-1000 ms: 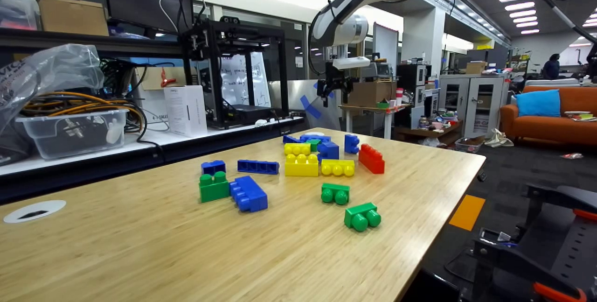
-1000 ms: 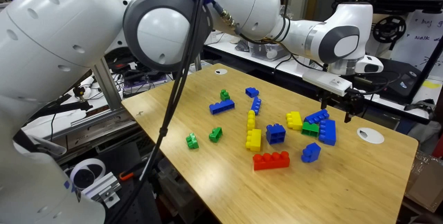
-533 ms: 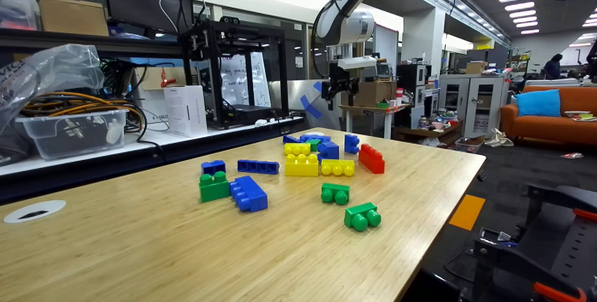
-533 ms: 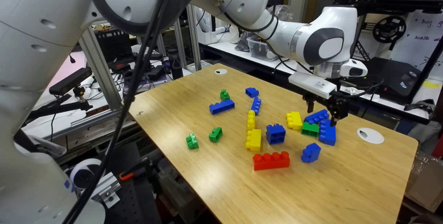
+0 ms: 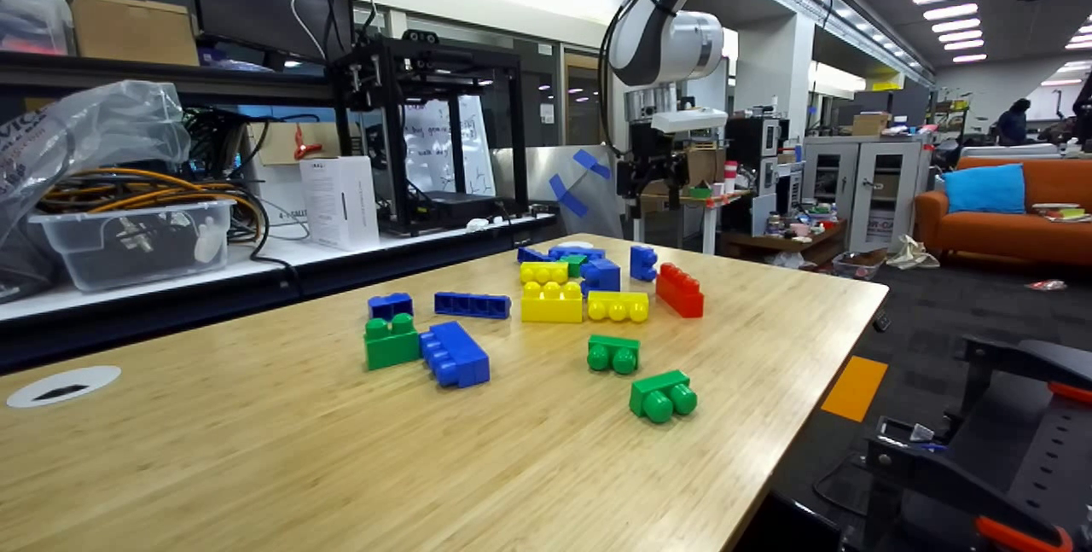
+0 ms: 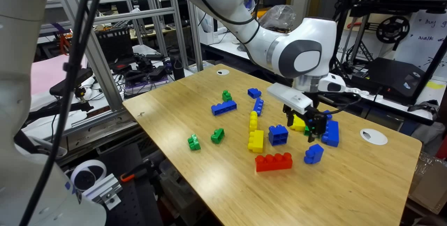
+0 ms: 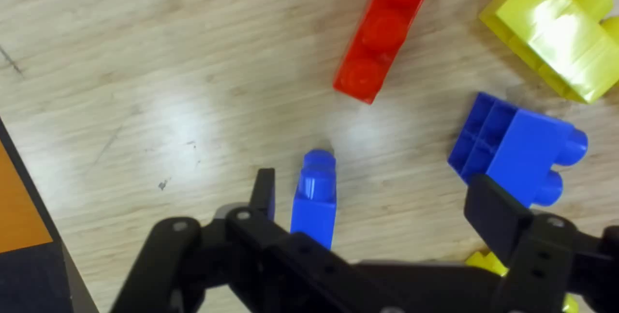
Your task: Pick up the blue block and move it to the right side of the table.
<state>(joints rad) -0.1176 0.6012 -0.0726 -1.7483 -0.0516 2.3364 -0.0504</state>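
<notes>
The small blue block (image 6: 313, 154) lies on its side on the light wood table (image 6: 335, 191), right of the red brick. It also shows in an exterior view (image 5: 643, 263) at the table's far end. My gripper (image 6: 300, 132) is open and empty, held above the table behind the blue block; it hangs at the far end in an exterior view (image 5: 654, 204). In the wrist view, the gripper's fingers (image 7: 375, 186) are wide apart. The blue block (image 7: 314, 218) shows between them, close to the left finger and below it; its lower end is hidden by the gripper.
A red brick (image 6: 273, 162) and a bigger blue brick (image 6: 278, 135) lie nearby; the bigger one (image 7: 524, 153) shows beside the right finger. Yellow bricks (image 6: 256, 141), a flat blue bar (image 6: 330, 133), green bricks (image 6: 217, 136) and other blue bricks (image 6: 224, 108) are scattered around.
My gripper has moved lower and toward the blue block: leftward in one exterior picture, rightward in the other. It stays open. The bricks have not moved.
</notes>
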